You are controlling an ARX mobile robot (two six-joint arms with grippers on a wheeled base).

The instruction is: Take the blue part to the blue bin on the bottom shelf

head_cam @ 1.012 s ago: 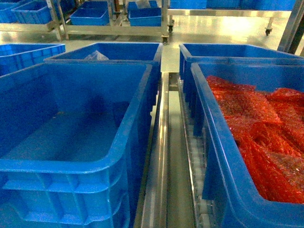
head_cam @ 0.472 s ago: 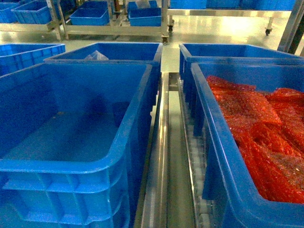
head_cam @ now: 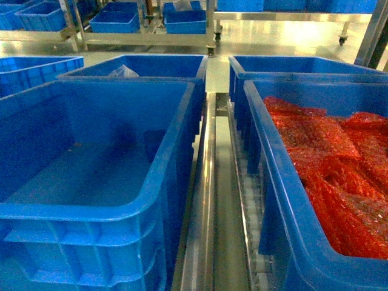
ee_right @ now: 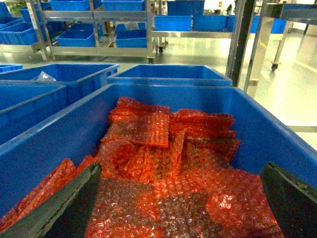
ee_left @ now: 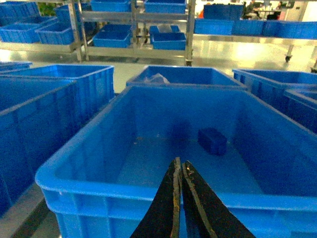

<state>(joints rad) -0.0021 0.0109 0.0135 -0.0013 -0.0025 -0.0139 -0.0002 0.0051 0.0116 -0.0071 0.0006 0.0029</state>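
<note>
The blue part (ee_left: 212,141) lies on the floor of the blue bin (ee_left: 148,184), ahead and slightly right of the left pincer (ee_left: 179,166), which is pressed together. The right pincer (ee_right: 181,198) is spread above red bubble-wrap bags (ee_right: 163,163), farther off.

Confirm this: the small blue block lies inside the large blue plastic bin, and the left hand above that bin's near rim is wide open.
One thing is wrong: the left hand is shut, its fingers pressed together, as the left wrist view shows. The small blue block does lie inside the large blue plastic bin, with the hand above its near rim.
</note>
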